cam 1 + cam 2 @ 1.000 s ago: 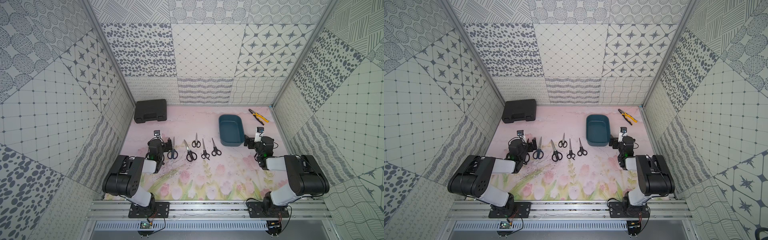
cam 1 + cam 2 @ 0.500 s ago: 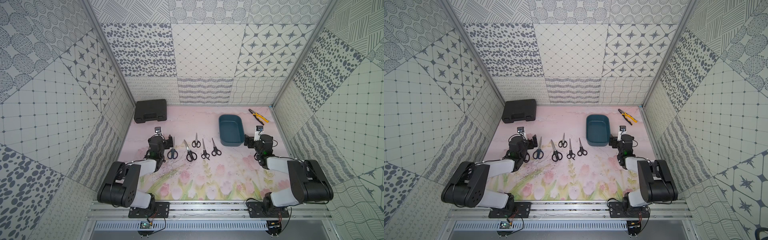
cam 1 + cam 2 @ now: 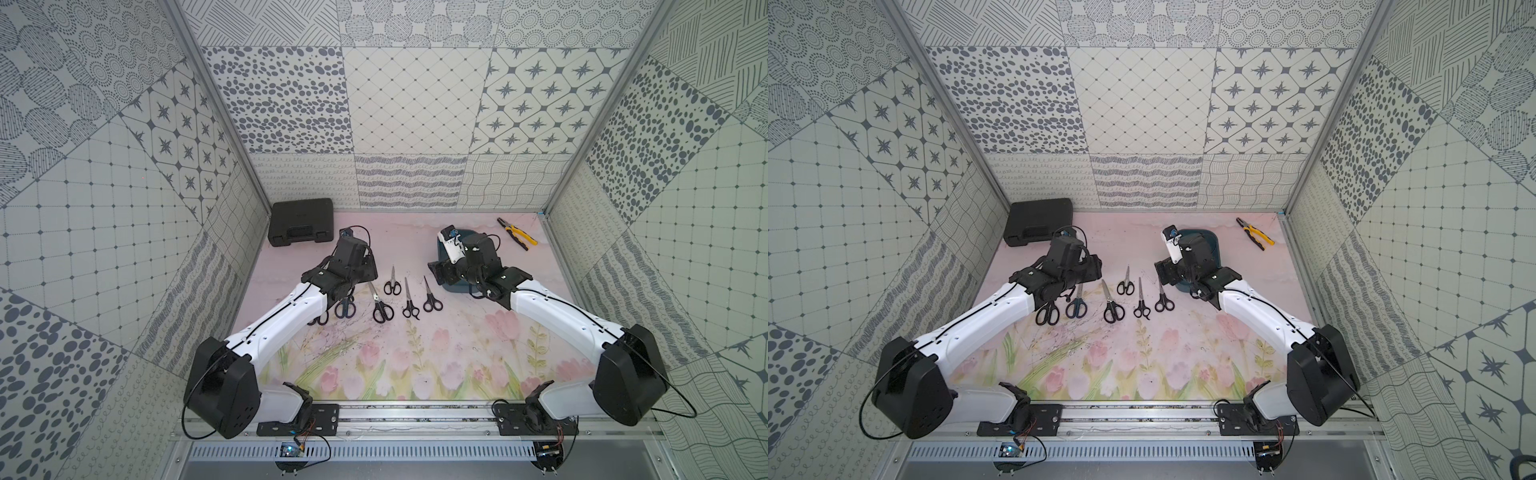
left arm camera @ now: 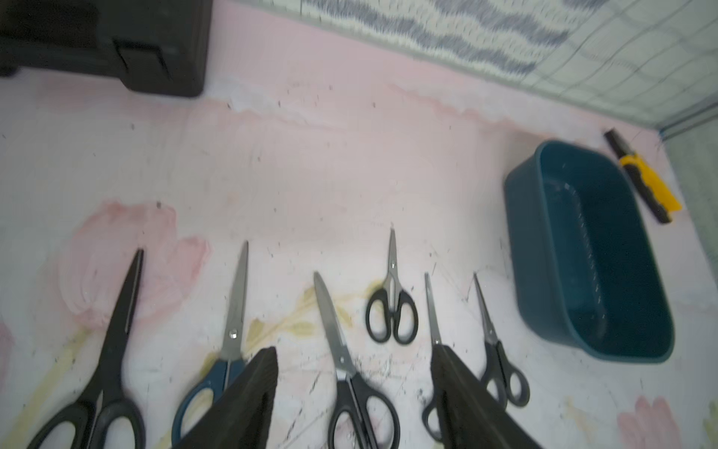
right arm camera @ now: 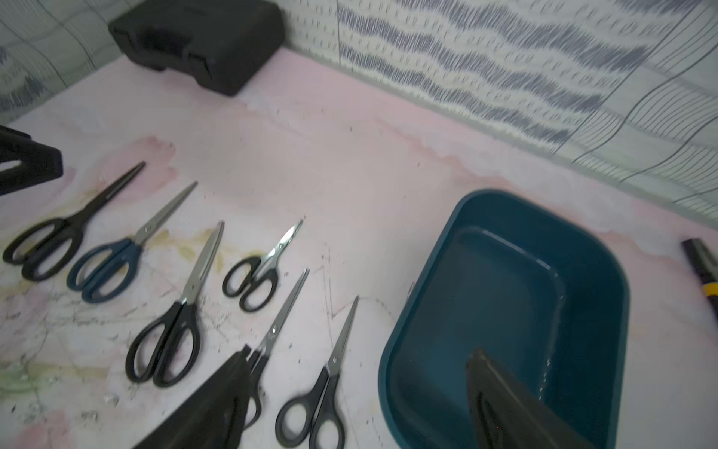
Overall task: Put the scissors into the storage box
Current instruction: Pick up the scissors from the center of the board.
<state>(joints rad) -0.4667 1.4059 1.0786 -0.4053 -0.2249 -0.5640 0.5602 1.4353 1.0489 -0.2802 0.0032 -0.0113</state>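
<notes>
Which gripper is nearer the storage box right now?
Right. The right gripper hangs at the storage box's edge, one finger over its inside. The left gripper is across the row of scissors, toward its left end.

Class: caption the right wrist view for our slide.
Six scissors in a row beside the empty storage box, right gripper open.

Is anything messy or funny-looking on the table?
Nothing is spilled or broken. The smallest scissors sit further back than the rest of the row. The pink mat is scuffed with dark scratches and specks around them. The storage box is empty.
</notes>
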